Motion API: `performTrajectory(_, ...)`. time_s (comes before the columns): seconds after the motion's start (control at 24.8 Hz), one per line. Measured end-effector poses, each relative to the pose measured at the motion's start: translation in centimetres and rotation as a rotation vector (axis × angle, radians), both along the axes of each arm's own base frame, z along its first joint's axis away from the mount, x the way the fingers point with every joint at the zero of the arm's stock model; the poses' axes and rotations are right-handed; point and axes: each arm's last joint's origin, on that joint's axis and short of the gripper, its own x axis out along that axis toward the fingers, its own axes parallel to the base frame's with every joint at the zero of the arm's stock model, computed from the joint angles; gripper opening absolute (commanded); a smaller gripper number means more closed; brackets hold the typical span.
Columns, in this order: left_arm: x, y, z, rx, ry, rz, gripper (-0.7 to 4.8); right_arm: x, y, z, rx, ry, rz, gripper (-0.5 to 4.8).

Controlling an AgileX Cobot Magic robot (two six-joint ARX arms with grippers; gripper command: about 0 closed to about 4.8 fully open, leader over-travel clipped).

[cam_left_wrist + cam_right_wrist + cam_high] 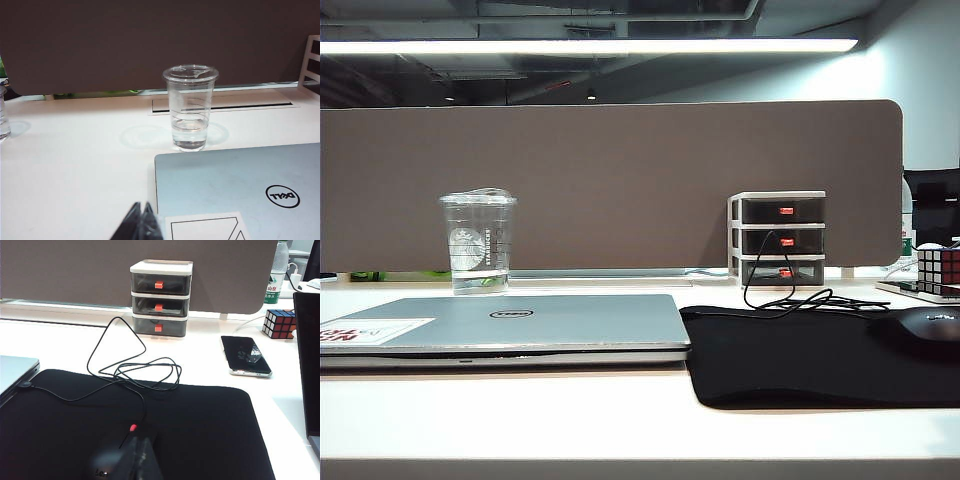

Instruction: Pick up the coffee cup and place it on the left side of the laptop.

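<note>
The coffee cup (478,245) is a clear lidded plastic cup with a little water in it. It stands upright on the white desk just behind the closed silver laptop (510,325), near its back left part. In the left wrist view the cup (190,107) stands beyond the laptop's (240,190) far corner. My left gripper (141,206) is shut and empty, held level well above the desk, well short of the cup. My right gripper (141,441) is shut and empty above the black mouse (107,460). Neither gripper shows in the exterior view.
A black mouse pad (800,360) with the mouse (930,325) and a looped cable (135,370) lies right of the laptop. A small drawer unit (777,238) stands against the brown partition (610,170). A phone (246,356), Rubik's cube (279,323) and bottle (274,277) sit at the right.
</note>
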Motion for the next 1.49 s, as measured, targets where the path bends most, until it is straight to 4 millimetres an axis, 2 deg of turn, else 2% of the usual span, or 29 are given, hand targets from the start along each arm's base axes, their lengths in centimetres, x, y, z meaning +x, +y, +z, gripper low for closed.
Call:
performTrajectory(0.52,0.0,0.0,0.0,0.0,-0.002,-0.008,-0.05,0.0,0.1,0.0,0.006,0.001,0.046,-0.01)
performTrajectory(0.68,0.0,0.0,0.0,-0.054,0.002,-0.017,-0.05,-0.2,0.8,0.0,0.088,0.018,0.275,-0.01)
performTrajectory(0.77,0.0,0.0,0.0,-0.087,0.005,-0.018,-0.05,-0.4,1.3,0.0,0.123,0.036,0.477,-0.01)
performTrajectory(0.89,0.0,-0.1,0.0,-0.108,0.007,-0.036,-0.05,-0.6,1.6,0.0,0.134,0.046,0.593,-0.01)
performTrajectory(1.17,0.0,-0.4,0.1,-0.111,0.003,-0.136,-0.05,-0.7,1.6,0.0,0.136,0.048,0.615,-0.01)
performTrajectory(1.29,-0.2,-0.6,0.8,-0.103,-0.071,-0.215,-0.01,-0.7,1.6,0.0,0.136,0.048,0.615,-0.01)
performTrajectory(1.45,-0.3,-0.6,1.5,-0.136,-0.13,-0.23,0.6,-0.7,1.6,0.0,0.136,0.048,0.615,-0.01)
performTrajectory(1.49,-0.3,-0.6,1.7,-0.142,-0.148,-0.237,0.61,-0.7,1.6,0.0,0.137,0.048,0.615,-0.01)
